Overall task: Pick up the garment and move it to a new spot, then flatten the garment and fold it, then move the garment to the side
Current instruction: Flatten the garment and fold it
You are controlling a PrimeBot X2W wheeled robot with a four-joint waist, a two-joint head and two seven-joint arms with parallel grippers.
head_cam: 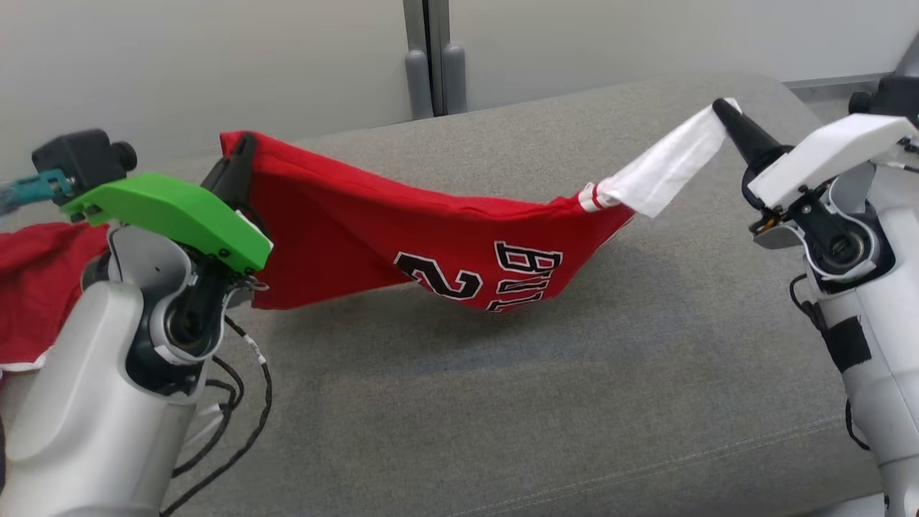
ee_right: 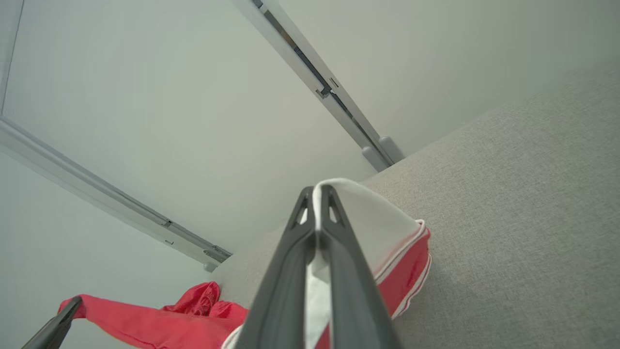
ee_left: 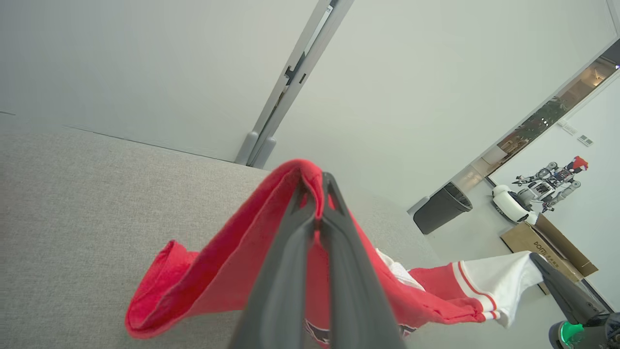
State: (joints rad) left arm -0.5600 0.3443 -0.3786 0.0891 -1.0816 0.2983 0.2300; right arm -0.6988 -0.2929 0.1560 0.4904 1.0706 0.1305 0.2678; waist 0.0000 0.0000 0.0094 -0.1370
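The garment (head_cam: 402,230) is a red jersey with white trim and black-and-white lettering, stretched between my two grippers above the grey cushion (head_cam: 502,402). My left gripper (head_cam: 240,147) is shut on its red edge at the left; the same pinch shows in the left wrist view, gripper (ee_left: 317,184) on red cloth (ee_left: 218,276). My right gripper (head_cam: 721,109) is shut on the white end (head_cam: 668,169) at the right, seen close in the right wrist view, gripper (ee_right: 317,194) on white fabric (ee_right: 373,218). The jersey's middle sags above the cushion.
More red cloth (head_cam: 36,287) lies at the left behind my left arm. A grey wall with a vertical rail (head_cam: 431,57) stands behind the cushion. In the left wrist view a dark bin (ee_left: 443,206), a cardboard box (ee_left: 542,242) and another robot (ee_left: 537,189) stand on the floor beyond.
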